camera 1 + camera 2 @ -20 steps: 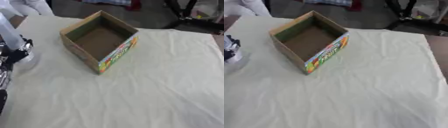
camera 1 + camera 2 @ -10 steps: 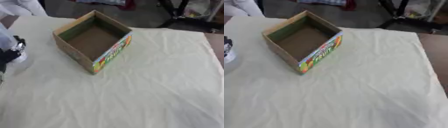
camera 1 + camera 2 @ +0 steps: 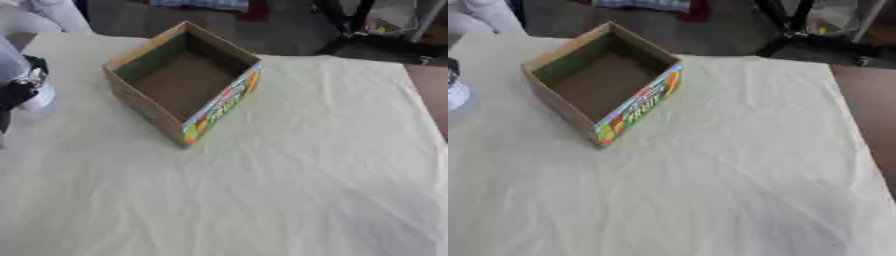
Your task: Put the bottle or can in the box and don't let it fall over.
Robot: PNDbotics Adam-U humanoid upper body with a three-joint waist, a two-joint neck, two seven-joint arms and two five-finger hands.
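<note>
**Bottle at the left edge, box open in the middle**

At the far left of the left eye view, the robot's left hand (image 3: pixel 16 92) shows as a dark shape against the cloth. It holds a pale bottle (image 3: pixel 26 80), lifted off the table; most of the hand is cut off by the edge. The bottle looks whitish at its base with the hand's dark fingers across it higher up, and it seems upright, well outside the box.

Further right, past a strip of bare cloth, stands the cardboard box (image 3: pixel 179 87). It is open at the top, turned corner-on, and its brown floor holds nothing. Its near side wall carries a bright fruit print in red, orange and green.

The cream tablecloth (image 3: pixel 289 170) covers the table from there to the right, lightly creased. The right hand shows in neither view.
</note>
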